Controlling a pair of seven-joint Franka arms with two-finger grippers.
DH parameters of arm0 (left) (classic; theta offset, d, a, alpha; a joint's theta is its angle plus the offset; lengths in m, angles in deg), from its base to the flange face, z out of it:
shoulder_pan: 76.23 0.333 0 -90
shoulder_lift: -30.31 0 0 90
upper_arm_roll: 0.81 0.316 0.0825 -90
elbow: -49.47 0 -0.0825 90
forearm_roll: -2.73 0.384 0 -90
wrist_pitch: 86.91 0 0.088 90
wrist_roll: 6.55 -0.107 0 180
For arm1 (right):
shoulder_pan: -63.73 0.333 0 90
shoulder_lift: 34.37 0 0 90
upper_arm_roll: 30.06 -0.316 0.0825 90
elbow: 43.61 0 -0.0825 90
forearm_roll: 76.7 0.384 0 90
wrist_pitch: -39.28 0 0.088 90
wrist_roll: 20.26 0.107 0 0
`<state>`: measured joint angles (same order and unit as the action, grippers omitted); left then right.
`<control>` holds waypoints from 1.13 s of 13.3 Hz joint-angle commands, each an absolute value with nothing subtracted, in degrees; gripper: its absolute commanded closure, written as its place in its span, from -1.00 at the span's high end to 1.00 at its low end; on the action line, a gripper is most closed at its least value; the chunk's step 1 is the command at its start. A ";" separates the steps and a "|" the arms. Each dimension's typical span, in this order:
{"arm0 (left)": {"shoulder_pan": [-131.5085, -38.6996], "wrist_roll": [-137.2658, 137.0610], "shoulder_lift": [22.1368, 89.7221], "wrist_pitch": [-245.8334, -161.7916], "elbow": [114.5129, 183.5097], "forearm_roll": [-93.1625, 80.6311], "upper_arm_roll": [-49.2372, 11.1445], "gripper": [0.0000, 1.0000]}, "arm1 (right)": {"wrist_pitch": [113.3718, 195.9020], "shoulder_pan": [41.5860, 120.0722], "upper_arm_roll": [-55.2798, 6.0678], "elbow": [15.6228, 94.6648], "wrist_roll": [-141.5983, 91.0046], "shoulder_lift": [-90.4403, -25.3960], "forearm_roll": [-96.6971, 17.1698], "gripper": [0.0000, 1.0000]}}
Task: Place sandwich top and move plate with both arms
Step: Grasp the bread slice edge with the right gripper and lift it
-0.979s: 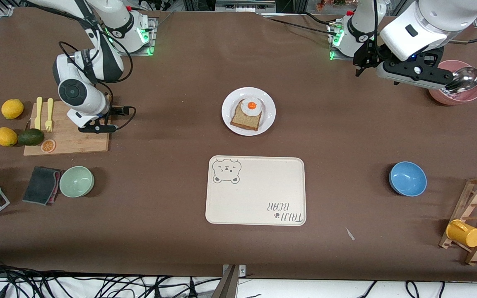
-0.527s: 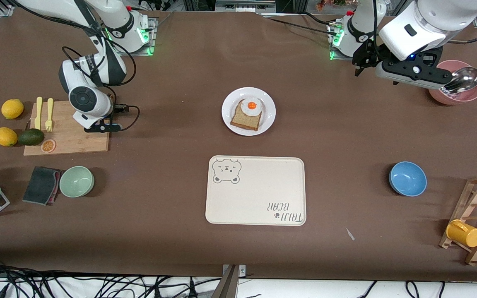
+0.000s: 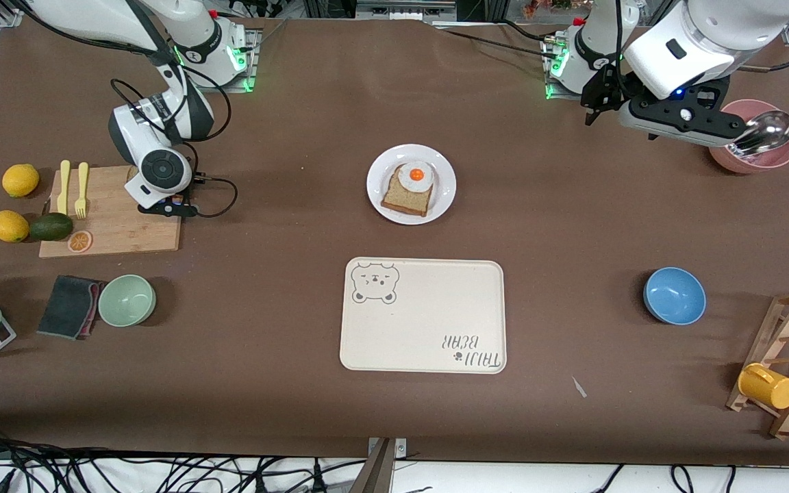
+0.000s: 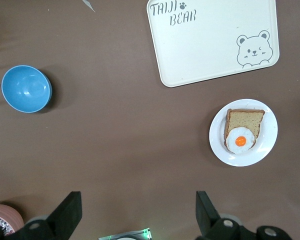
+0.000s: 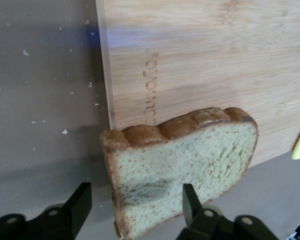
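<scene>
The sandwich top (image 5: 190, 160), a plain bread slice with a darker crust, lies across the edge of the wooden cutting board (image 5: 205, 65). My right gripper (image 5: 136, 200) is down over it with one finger on each side. One finger stands apart from the crust, so the gripper is open. In the front view the right gripper (image 3: 161, 204) and arm hide the slice. The white plate (image 3: 444, 197) sits mid-table and holds a bread slice with a fried egg (image 3: 408, 195). My left gripper (image 4: 137, 200) hangs open and empty, high over the table near its base (image 3: 596, 103).
The cream bear tray (image 3: 429, 322) lies nearer the front camera than the plate. A blue bowl (image 3: 674, 296) and a pink bowl with a ladle (image 3: 754, 154) are toward the left arm's end. A green bowl (image 3: 126, 300), lemons, an avocado and yellow forks are by the board (image 3: 114, 229).
The right arm has shifted along the cutting board toward the plate's side, and its fingers have narrowed a little around the bread. The left arm has barely moved.
</scene>
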<state>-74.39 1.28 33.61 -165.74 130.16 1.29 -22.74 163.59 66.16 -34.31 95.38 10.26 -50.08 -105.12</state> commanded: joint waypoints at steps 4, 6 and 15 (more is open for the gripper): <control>-74.65 1.97 33.47 -165.31 129.28 0.44 -22.69 1.00 | 160.57 66.02 -36.99 95.08 15.24 -50.89 -106.49 0.01; -74.47 2.06 33.39 -165.22 129.37 0.62 -22.69 1.00 | 156.90 66.10 -39.00 93.77 15.07 -50.45 -106.58 -0.58; -74.65 12.06 34.18 -166.54 130.51 2.11 -22.86 1.00 | 149.16 66.10 -41.48 89.64 13.49 -45.10 -106.32 -1.00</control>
